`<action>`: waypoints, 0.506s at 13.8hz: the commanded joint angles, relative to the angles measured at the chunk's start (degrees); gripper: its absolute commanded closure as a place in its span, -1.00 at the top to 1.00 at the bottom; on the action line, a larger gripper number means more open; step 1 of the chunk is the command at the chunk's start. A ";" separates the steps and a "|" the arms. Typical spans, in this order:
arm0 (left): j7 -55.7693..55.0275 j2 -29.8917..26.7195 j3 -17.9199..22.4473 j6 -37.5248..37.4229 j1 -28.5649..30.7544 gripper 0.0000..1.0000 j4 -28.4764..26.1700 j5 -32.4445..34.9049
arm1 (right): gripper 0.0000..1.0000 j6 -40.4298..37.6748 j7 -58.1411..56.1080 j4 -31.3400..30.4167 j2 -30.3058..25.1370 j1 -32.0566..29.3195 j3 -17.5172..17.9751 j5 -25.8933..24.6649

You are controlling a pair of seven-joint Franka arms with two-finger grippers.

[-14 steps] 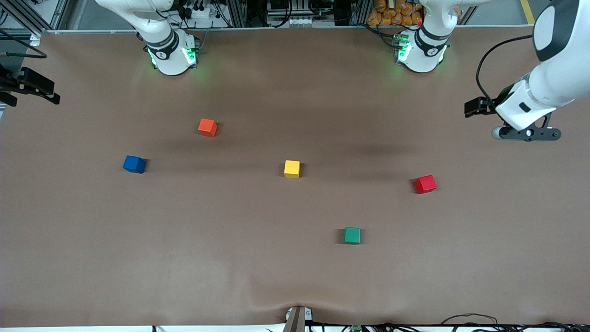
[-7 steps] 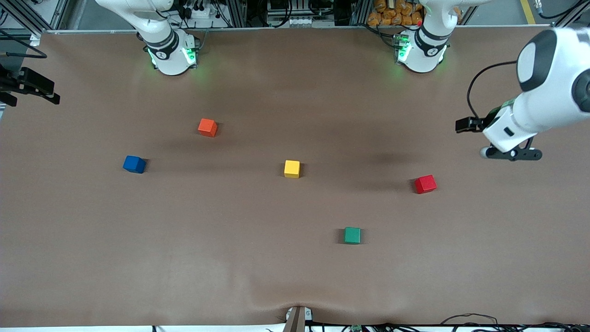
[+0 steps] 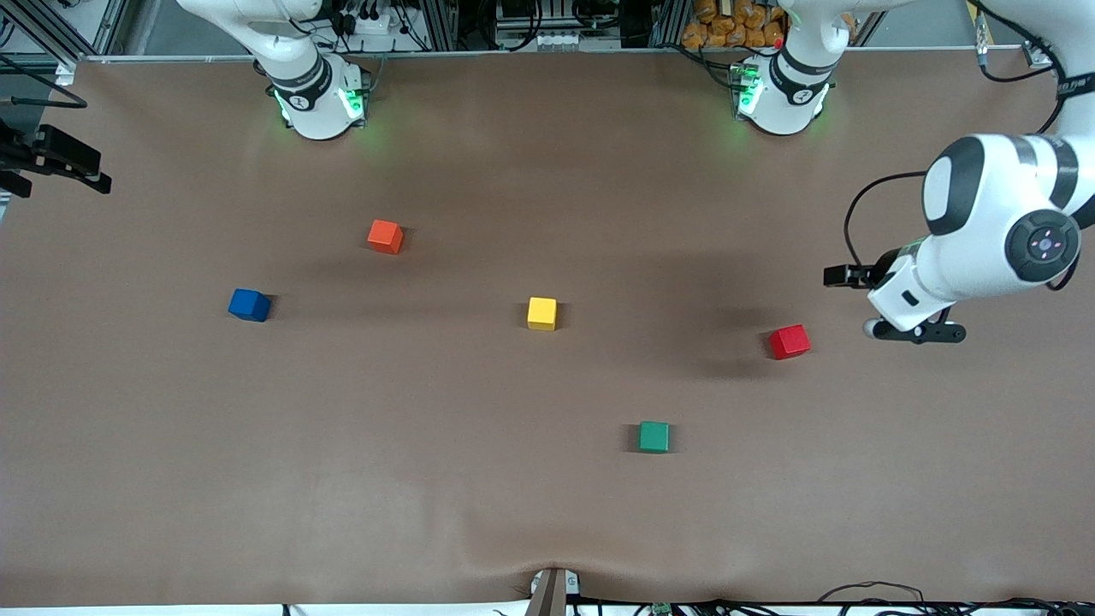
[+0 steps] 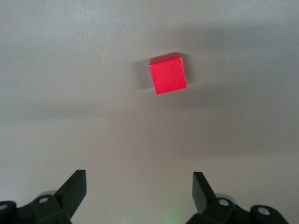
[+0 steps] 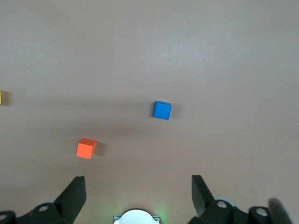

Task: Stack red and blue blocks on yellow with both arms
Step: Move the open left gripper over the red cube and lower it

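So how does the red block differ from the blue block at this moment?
The red block lies toward the left arm's end of the table, the blue block toward the right arm's end. The red block lies slightly nearer the front camera. The open left gripper is close to the red block; no gripper is near the blue one. Both are same-size cubes resting on the table.

left end effector [image 4: 138, 191] open, right end effector [image 5: 138, 193] open

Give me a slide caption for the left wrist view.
Left hand, fingers open, hovers over the brown table with the red block ahead, untouched.
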 commanded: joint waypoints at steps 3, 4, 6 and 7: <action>-13.15 4.88 -0.44 4.12 -0.25 1.00 0.89 -1.16 | 1.00 -0.47 0.05 0.99 0.53 -1.22 0.56 0.56; -13.77 6.03 -0.44 5.61 -0.07 1.00 0.89 -1.16 | 1.00 -0.47 0.05 0.99 0.53 -1.22 0.65 0.65; -16.83 8.14 -0.44 8.60 -0.16 1.00 0.89 -1.33 | 1.00 -0.47 0.05 0.99 0.71 -1.22 0.65 0.65; -18.85 8.93 -0.53 9.66 -0.42 1.00 0.89 -1.33 | 1.00 -0.47 0.05 0.99 0.71 -1.22 0.65 0.56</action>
